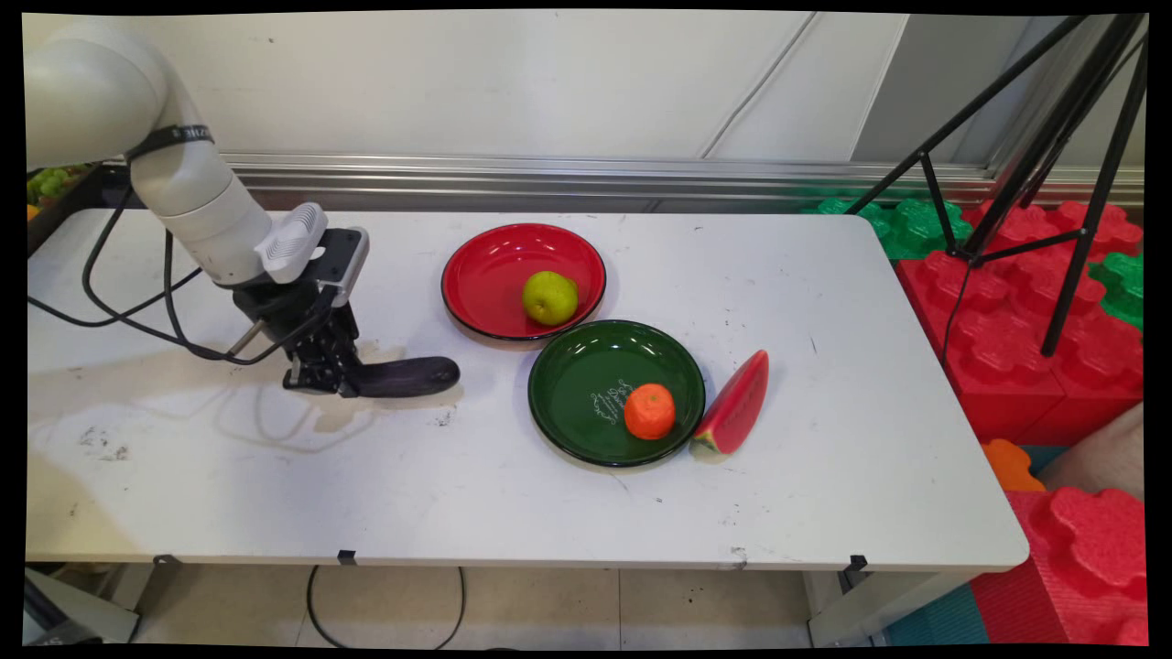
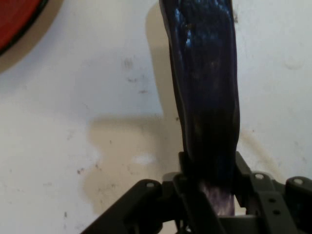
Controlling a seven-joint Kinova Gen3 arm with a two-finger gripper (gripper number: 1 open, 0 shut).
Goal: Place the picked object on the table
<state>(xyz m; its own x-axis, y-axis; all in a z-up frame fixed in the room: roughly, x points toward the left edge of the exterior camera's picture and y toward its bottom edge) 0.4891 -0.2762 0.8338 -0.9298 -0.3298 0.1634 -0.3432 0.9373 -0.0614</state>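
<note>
White surface (image 1: 824,476), scuffed and stained, set against a pale wall with a metal rail; red and green foam blocks (image 1: 1025,302) and a black tripod (image 1: 1035,156) off to the right. Claw (image 1: 322,377) low at the left of the surface, clenched on the stem end of a dark purple eggplant (image 1: 407,376). Hand view shows both fingers pressed to its sides, the glossy, slightly dimpled skin running away from the camera. Eggplant lies lengthwise, rounded tip toward the plates; it looks to be resting on the surface, though whether it is just clear of it is hard to tell. Judged as a grip just made, object not raised. To its right a red plate (image 1: 485,265), shiny and shallow with a dark rim, holds a yellow-green pear (image 1: 550,297). Just beside and nearer, touching or nearly so, a green plate (image 1: 577,384) of the same make with faint white lettering, carrying a rough-skinned orange (image 1: 650,411). Watermelon slice (image 1: 734,406), red face, green rind, leans against the green plate's right rim. Black cables (image 1: 137,311) loop from the arm.
</note>
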